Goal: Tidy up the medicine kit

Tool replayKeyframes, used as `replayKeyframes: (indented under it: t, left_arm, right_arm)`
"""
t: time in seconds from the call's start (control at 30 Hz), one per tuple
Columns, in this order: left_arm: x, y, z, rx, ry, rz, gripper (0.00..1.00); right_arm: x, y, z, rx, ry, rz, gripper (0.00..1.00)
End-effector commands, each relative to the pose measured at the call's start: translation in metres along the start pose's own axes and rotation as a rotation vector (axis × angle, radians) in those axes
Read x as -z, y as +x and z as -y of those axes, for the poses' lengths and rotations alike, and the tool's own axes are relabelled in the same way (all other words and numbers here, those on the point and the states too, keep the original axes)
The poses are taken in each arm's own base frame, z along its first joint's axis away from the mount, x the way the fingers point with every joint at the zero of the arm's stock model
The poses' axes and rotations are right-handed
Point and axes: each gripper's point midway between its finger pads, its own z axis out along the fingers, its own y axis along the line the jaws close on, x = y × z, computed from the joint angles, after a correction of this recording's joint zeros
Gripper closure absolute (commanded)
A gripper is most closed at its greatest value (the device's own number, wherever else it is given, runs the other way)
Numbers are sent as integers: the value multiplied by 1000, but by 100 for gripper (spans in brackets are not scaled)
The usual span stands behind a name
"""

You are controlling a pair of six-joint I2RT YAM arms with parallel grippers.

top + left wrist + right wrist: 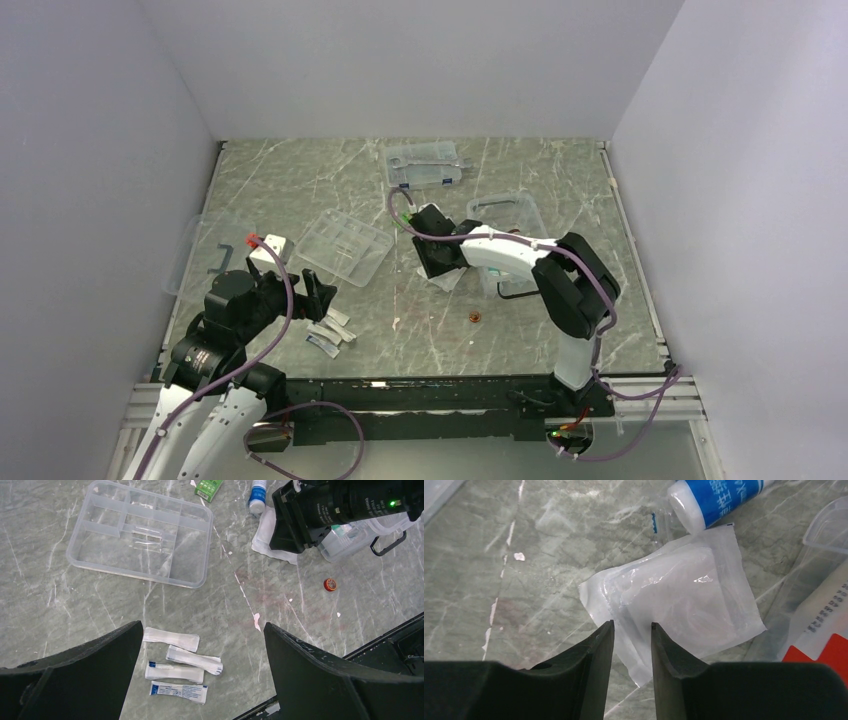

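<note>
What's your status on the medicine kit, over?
Left gripper wide open above sachets. Right gripper narrow, astride clear pouch, not shut. Divided tray looks empty. Nothing blocking.

I log: four packets [175,672] lie on the worktop [60,605] between the left fingers [75,675], the divided tray [140,532] beyond them. A pouch [684,600] lies at the tips of the right fingers [589,665], one edge in their gap; a bottle [719,500] beyond it, the kit box [824,535] right of it.

Open tabletop [75,610] between tray [137,578] and 4 packets [192,659]; right arm [345,502] crowds box [352,542].
</note>
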Motion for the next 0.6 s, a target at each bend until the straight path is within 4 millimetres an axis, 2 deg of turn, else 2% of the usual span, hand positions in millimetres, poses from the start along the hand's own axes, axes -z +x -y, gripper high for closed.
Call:
replayKeyframes:
  t: [0.0, 0.23, 0.37, 0.57]
  left_arm:
    - [6, -20, 6, 8, 15, 59, 1]
    - [5, -20, 6, 7, 13, 58, 1]
    - [5, -20, 6, 8, 15, 55, 1]
    - [4, -19, 7, 6, 19, 52, 1]
  right_arm:
    - [-11, 4, 3, -13, 29, 6, 67]
    - [-16, 11, 7, -7, 50, -7, 83]
    - [-15, 12, 9, -2, 55, -9, 100]
    - [2, -1, -2, 1, 11, 34, 100]
